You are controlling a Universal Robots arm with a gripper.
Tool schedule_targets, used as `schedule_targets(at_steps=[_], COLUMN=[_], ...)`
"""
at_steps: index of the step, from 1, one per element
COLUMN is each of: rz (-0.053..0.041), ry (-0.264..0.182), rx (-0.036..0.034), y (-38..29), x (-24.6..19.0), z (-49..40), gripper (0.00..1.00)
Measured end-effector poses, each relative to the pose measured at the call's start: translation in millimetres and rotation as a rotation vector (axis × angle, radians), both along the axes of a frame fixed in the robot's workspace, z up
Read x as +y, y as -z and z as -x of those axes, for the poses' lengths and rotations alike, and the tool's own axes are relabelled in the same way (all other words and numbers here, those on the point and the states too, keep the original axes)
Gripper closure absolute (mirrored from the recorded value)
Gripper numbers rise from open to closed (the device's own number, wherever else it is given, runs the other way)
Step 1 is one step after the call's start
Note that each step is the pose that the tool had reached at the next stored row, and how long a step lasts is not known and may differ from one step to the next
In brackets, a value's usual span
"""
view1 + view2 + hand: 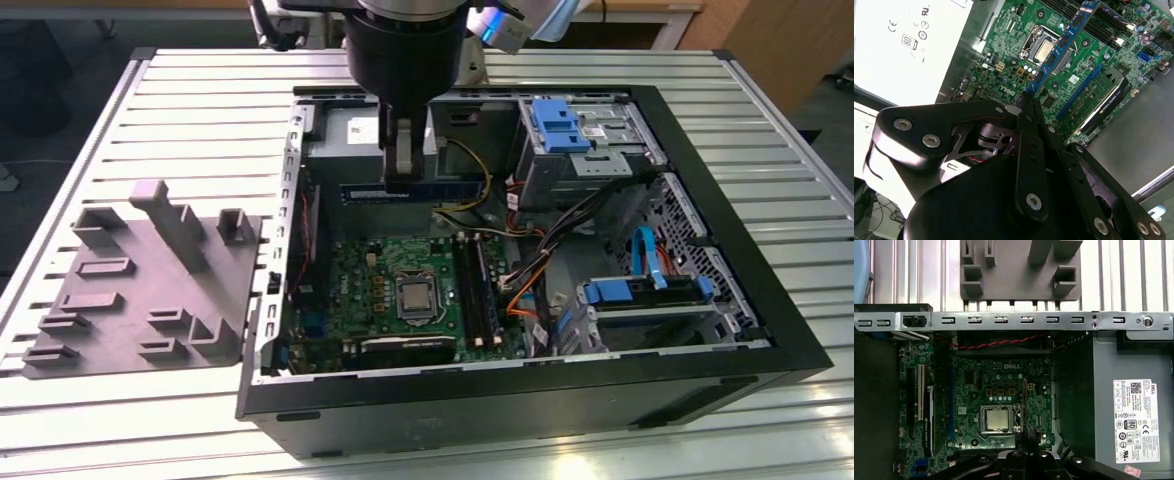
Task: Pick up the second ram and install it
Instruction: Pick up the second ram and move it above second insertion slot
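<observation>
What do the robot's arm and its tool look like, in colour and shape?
The tool is matt black: flat, rounded link bars joined by silver screws. Above it, in the exterior view, the arm's wrist is a thick black cylinder.

The second ram is a slim blue stick with dark chips. It hangs on edge, clamped between the fingers, above the motherboard.

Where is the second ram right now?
In the exterior view the second ram is gripped by the gripper inside the open computer case, raised above the green motherboard.
</observation>
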State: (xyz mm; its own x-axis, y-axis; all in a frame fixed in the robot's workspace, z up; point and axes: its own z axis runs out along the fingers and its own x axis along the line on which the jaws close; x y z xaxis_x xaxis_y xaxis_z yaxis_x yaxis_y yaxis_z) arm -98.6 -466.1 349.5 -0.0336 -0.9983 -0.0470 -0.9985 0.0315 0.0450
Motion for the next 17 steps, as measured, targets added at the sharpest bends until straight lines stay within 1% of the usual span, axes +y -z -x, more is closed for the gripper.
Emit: schedule_targets(at_steps=[5, 17], rz=[-0.0002, -0.0002], ry=[0.000, 0.000], rx=[-0.0001, -0.0001], y=[2.1, 7.8], x=[-0.1, -2.2], z=[0.0, -0.6], gripper=[0.88, 0.88])
